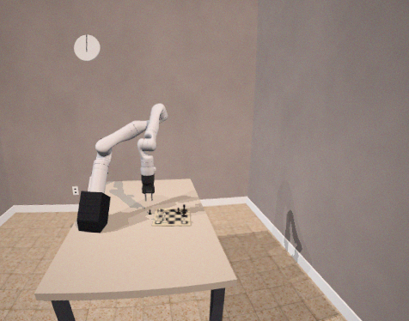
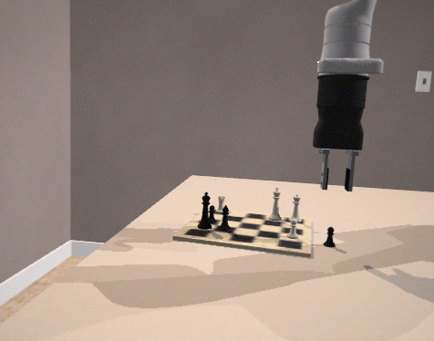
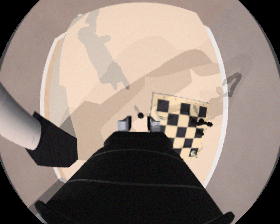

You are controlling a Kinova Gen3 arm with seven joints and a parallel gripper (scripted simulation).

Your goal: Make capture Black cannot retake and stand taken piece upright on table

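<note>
While the tool hangs high above the desk with its two fingers spread apart and nothing between them, the black pawn stands upright on the desk, its long axis vertical and its round head pointing straight up. It sits just beside the right edge of the chessboard in the exterior view, off the board and apart from it by a narrow strip of desk. The tool is above and slightly to the right of the pawn, well clear of it, fingers pointing down.

On the board, every piece stands upright. At the left end are a tall black king, a black bishop-like piece beside it, a smaller black pawn between and behind them, and a white rook at the far edge. At the right end stand a white king, a white queen to its right, and a white pawn nearer. The square letters and digits are too blurred to read.

In the top view the arm's black base sits on the left part of the desk, with the board to its right.
</note>
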